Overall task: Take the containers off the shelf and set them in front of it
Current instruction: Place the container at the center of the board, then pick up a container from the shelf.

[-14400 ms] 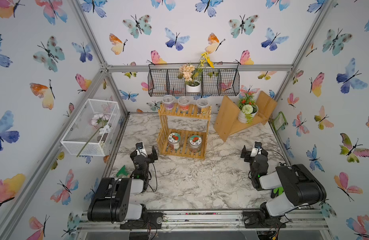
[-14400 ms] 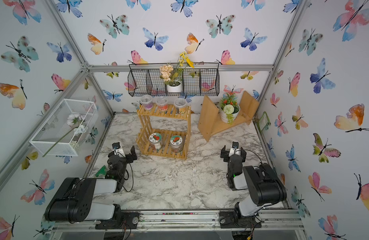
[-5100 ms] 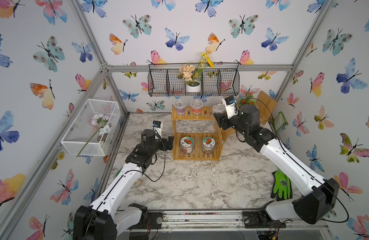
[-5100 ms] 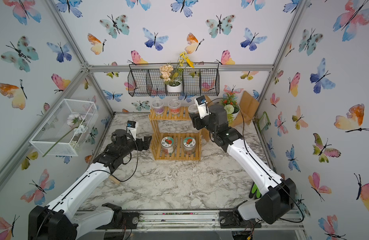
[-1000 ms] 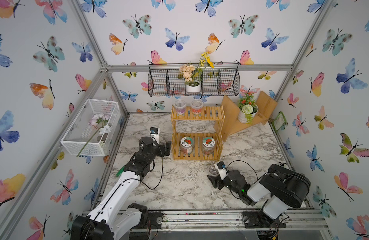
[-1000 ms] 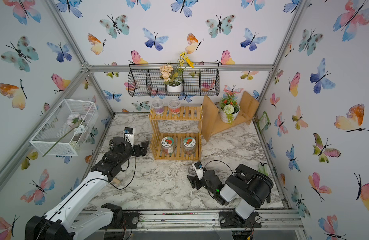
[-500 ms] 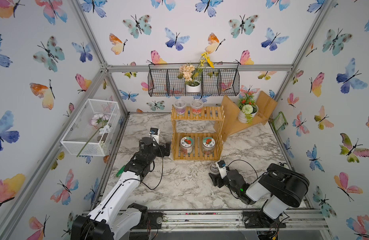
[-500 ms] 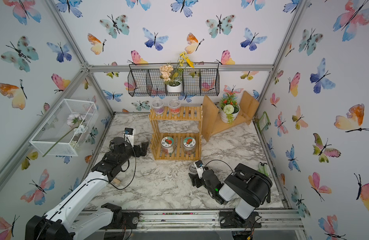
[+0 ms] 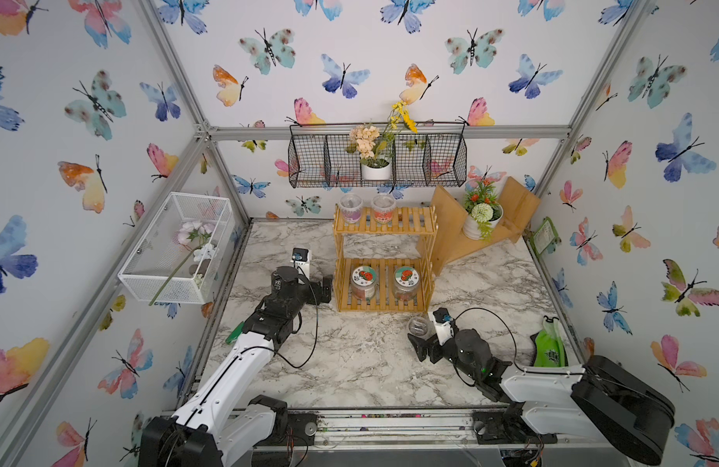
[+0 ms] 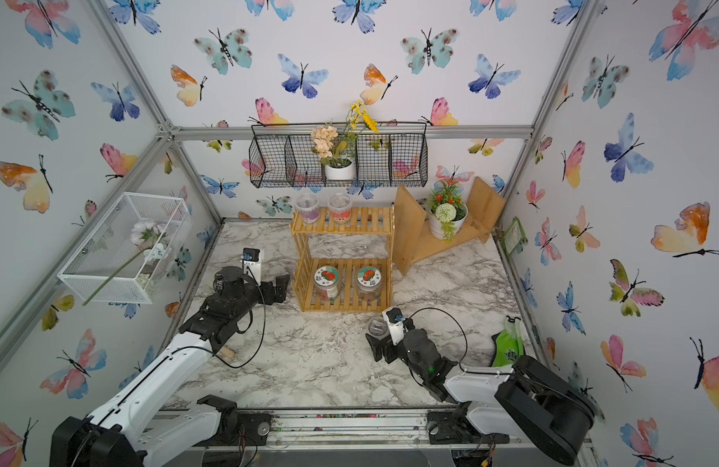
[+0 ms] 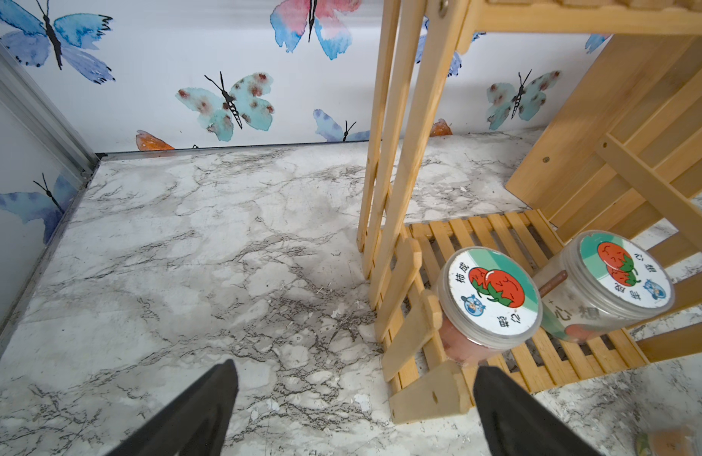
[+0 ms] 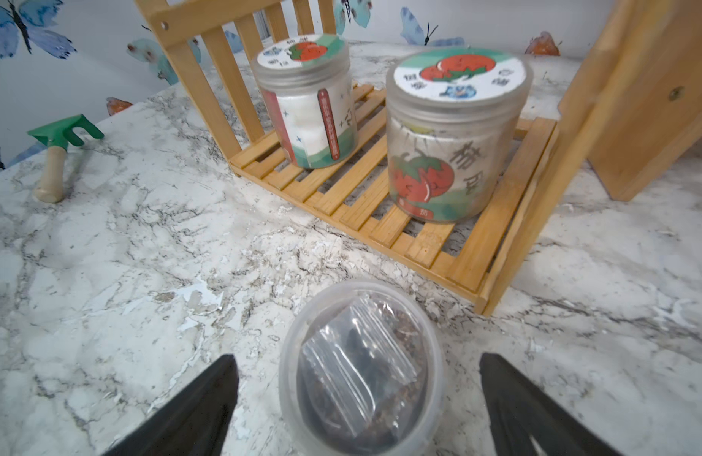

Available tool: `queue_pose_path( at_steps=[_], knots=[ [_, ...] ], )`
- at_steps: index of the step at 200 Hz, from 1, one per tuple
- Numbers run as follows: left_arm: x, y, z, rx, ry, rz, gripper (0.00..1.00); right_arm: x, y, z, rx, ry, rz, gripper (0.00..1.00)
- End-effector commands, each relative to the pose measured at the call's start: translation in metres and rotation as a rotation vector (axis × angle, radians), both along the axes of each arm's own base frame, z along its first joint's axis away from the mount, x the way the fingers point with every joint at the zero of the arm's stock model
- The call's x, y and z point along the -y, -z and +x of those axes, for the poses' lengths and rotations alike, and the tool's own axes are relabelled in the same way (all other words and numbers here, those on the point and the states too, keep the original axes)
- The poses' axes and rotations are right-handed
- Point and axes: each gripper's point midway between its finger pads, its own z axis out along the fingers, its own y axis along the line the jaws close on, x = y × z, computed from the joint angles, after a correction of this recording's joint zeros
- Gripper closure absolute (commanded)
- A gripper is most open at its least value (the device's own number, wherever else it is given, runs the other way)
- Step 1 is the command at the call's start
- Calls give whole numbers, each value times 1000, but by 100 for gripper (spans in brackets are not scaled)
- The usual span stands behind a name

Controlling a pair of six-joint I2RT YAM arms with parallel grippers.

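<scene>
- Two tomato-lid jars (image 9: 364, 278) and two labelled cups (image 9: 351, 207) sit on your shelf (image 9: 384, 226).
- One clear cup (image 9: 417, 326) stands on the worktop (image 9: 349, 364) at the shelf's 5 o'clock, before your right pincer (image 12: 355, 358), which is spread and empty.
- Your left pincer (image 11: 354, 366) gapes empty at the shelf's 9 o'clock.

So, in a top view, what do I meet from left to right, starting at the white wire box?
The white wire box, left gripper, left jar, right jar, potted plant, green glove.

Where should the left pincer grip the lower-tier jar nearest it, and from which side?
Probably the round wall of the jar below its lid, coming level from the shelf's open front: the upper tier covers it from above and side rails block the flank.
</scene>
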Motion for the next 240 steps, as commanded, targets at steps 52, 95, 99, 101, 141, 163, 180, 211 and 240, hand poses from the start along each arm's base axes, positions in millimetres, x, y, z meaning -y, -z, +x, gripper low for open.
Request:
queue_pose_path(
  at_steps=[52, 95, 99, 101, 141, 163, 180, 211, 240],
  knots=[
    [19, -44, 22, 69, 86, -11, 0, -5, -81, 22, 51, 59, -82, 2],
    [33, -61, 33, 83, 151, -15, 0, -39, -143, 44, 104, -4, -104, 2],
    [34, -62, 33, 83, 156, -15, 0, -42, -149, 46, 111, -10, -102, 2],
    [34, -63, 33, 83, 159, -15, 0, -44, -152, 47, 115, -12, -99, 2],
    [38, -69, 36, 94, 183, 0, 0, -58, -200, 72, 144, -53, -46, 2],
    [39, -74, 36, 103, 192, 6, 0, -59, -217, 88, 154, -73, -26, 2],
    [38, -78, 37, 109, 200, 4, 0, -57, -227, 105, 134, -101, 4, 2],
    [37, -83, 39, 106, 221, -3, 0, -60, -242, 129, 138, -163, 30, 2],
    [34, -87, 42, 107, 239, -15, 0, -73, -244, 149, 151, -208, 0, 2]
  ],
)
